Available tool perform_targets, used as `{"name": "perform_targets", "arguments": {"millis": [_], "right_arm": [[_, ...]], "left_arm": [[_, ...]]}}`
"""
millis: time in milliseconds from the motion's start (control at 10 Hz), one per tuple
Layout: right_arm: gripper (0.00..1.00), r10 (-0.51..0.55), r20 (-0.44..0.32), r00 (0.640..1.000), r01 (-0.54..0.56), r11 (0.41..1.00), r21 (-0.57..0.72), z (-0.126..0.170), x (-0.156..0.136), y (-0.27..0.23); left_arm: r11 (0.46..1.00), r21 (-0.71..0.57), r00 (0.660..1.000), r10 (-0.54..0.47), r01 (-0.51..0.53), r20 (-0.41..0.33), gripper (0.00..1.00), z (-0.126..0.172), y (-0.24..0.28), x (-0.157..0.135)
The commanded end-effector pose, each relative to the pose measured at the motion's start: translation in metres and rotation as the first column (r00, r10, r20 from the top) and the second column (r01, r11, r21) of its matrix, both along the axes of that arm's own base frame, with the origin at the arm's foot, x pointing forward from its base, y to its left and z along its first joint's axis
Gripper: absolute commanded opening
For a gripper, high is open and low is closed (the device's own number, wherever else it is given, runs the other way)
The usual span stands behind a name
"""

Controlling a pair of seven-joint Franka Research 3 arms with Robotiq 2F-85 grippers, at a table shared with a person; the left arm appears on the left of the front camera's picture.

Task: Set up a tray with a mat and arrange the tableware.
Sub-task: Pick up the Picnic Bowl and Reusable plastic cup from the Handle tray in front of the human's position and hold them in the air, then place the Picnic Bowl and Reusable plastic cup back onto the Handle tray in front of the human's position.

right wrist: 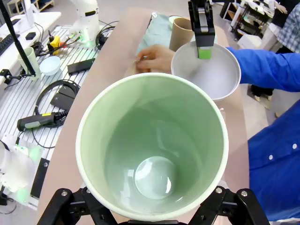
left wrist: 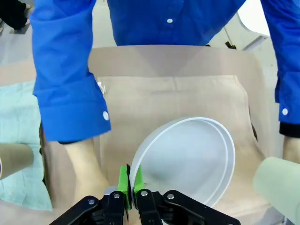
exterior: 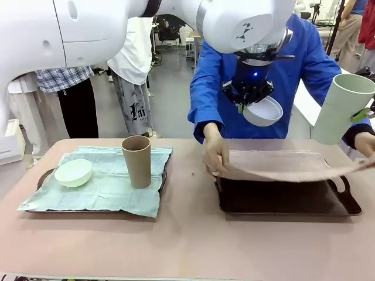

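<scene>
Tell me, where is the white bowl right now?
In the front view the white bowl hangs in the left gripper, above the beige mat the person spreads over the right-hand tray.

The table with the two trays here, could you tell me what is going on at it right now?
A person is spreading a beige mat over the dark tray on the robot's right side. Both arms wait above it: the left gripper holds the white bowl by its rim, and the right gripper holds the pale green cup. The other tray already has a pale green mat, a pale green bowl and the brown cup.
</scene>
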State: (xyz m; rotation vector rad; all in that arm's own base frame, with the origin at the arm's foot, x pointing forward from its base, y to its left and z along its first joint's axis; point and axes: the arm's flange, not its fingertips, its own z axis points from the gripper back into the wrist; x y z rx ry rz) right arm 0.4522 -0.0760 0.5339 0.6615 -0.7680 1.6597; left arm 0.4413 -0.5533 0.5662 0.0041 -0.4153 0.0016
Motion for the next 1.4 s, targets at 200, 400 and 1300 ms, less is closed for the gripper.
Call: {"name": "perform_targets", "arguments": {"millis": [200,400,1300], "right_arm": [[0.00,0.005,0.005,1.000,-0.005,1.000,0.007,-0.0002,-0.0027,0.0019],[0.00,0.005,0.005,1.000,-0.005,1.000,0.007,-0.0002,-0.0027,0.0019],[0.00,0.005,0.005,1.000,-0.005,1.000,0.007,-0.0002,-0.0027,0.0019]], "left_arm": [[1.000,0.002,1.000,-0.009,0.009,0.022,0.00,0.0017,0.0000,0.0000],[1.000,0.002,1.000,-0.009,0.009,0.022,0.00,0.0017,0.0000,0.0000],[1.000,0.002,1.000,-0.009,0.009,0.022,0.00,0.0017,0.0000,0.0000]]}}
